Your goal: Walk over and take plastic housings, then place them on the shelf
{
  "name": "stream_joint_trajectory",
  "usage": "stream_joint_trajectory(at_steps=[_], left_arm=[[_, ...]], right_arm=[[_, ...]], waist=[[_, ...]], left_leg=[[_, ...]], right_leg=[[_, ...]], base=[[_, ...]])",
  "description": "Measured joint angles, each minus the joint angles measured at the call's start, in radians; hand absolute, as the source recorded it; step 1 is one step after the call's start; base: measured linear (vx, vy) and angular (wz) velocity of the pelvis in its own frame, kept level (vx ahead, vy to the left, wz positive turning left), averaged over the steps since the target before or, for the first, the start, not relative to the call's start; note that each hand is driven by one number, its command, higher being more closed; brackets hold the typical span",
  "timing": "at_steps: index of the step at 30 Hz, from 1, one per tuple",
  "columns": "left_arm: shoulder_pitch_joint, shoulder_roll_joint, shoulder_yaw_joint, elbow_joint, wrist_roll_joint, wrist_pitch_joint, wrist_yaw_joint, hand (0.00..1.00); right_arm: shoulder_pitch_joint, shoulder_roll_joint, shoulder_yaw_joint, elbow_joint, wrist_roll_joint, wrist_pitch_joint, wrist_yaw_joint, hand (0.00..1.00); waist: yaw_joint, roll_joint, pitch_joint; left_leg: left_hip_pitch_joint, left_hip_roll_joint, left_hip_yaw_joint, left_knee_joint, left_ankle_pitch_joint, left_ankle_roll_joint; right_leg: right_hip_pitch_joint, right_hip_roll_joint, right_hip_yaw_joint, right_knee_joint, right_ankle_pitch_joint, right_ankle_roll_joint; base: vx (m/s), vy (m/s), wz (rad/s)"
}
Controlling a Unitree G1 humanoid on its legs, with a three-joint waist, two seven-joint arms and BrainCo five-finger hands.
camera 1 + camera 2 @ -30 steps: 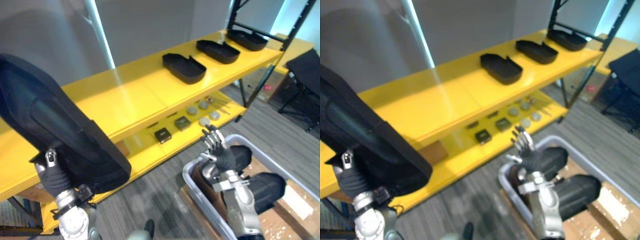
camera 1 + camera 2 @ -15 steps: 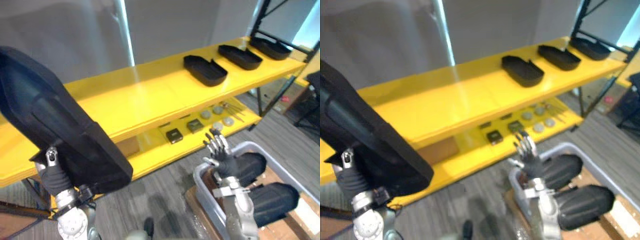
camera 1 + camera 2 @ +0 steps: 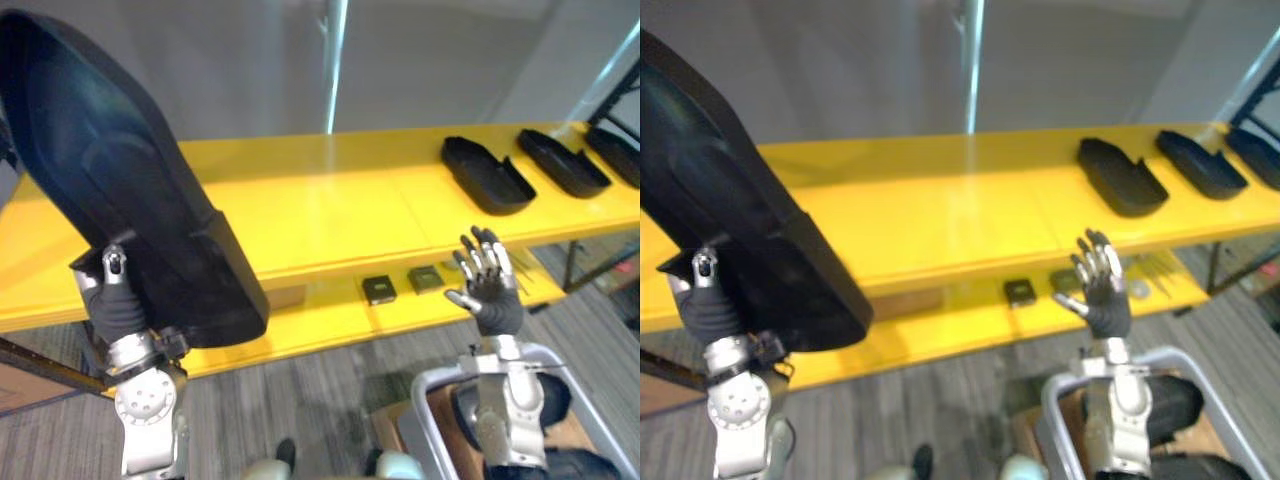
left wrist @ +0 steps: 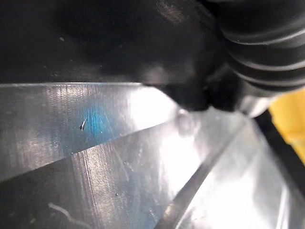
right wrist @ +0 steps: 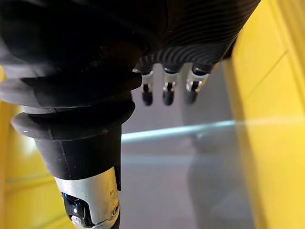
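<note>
Fingers (image 3: 482,258) of my right hand (image 3: 492,300) stand straight and spread, holding nothing. That hand is raised in front of the yellow shelf (image 3: 330,205), level with its lower board and above the grey bin (image 3: 432,385). My left hand (image 3: 116,305) grips the large plastic housing (image 3: 120,190) at its lower edge. The thumb (image 3: 113,265) is pressed on the side facing me. The other fingers are behind the black shell, so I cannot see them. The large plastic housing stands on end in the air, tilted, with its hollow side toward me, in front of the shelf's left part. Three black housings (image 3: 487,175) lie in a row on the top board toward the right end, each apart from the next. Small dark square parts (image 3: 379,290) sit on the lower board, just left of my right hand. Dark rounded pieces (image 3: 545,400) lie inside the bin.
</note>
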Motion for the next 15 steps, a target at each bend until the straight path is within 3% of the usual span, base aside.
stream_joint_trajectory(at_steps=[2, 4, 6, 8, 11, 15], left_arm=[[0.019, -0.012, -0.027, -0.003, 0.001, 0.002, -0.015, 1.0], [0.004, -0.032, -0.069, -0.002, 0.0, 0.002, -0.056, 1.0], [-0.028, -0.033, -0.123, -0.001, 0.0, 0.001, -0.081, 1.0], [-0.05, -0.029, -0.157, -0.002, 0.001, -0.004, -0.096, 1.0], [-0.056, -0.026, -0.175, 0.0, 0.008, 0.009, -0.09, 1.0], [0.003, -0.012, -0.143, -0.002, 0.006, 0.02, -0.084, 1.0]], right_arm=[[-0.02, -0.005, 0.002, 0.0, 0.021, 0.02, 0.018, 0.0], [-0.016, -0.002, 0.0, -0.001, 0.022, 0.027, 0.018, 0.0], [-0.006, 0.002, 0.003, -0.001, 0.02, 0.029, 0.014, 0.0], [-0.004, 0.028, 0.021, -0.003, 0.017, 0.028, 0.01, 0.0], [-0.003, 0.071, 0.073, -0.003, -0.014, 0.025, 0.009, 0.0], [-0.006, 0.101, 0.125, -0.003, -0.021, 0.008, 0.002, 0.0]], waist=[[0.001, 0.026, -0.007], [-0.038, 0.045, -0.016], [-0.048, 0.05, -0.018], [-0.038, 0.054, -0.022], [-0.026, 0.034, -0.017], [-0.007, 0.014, -0.026]], left_leg=[[-0.01, 0.028, 0.054, 0.008, -0.018, -0.003], [-0.032, 0.122, 0.341, 0.053, -0.022, 0.005], [-0.037, 0.144, 0.477, 0.073, -0.01, -0.01], [-0.031, 0.127, 0.457, 0.055, -0.002, -0.009], [-0.011, 0.096, 0.426, 0.029, 0.011, 0.003], [0.023, 0.097, 0.428, 0.007, 0.011, 0.003]], right_leg=[[0.029, 0.015, -0.038, -0.033, 0.006, -0.004], [0.073, 0.016, -0.14, -0.037, 0.003, -0.008], [0.104, 0.006, -0.211, -0.033, -0.003, -0.015], [0.107, -0.008, -0.235, -0.01, -0.008, -0.018], [0.113, -0.034, -0.234, 0.04, -0.027, -0.023], [0.127, -0.035, -0.217, 0.047, -0.03, -0.029]], base=[[0.15, -0.125, 0.5], [0.17, -0.106, 1.2], [0.13, -0.009, 1.05], [0.14, 0.071, 0.7], [0.12, 0.081, 0.45], [0.05, 0.003, 0.0]])
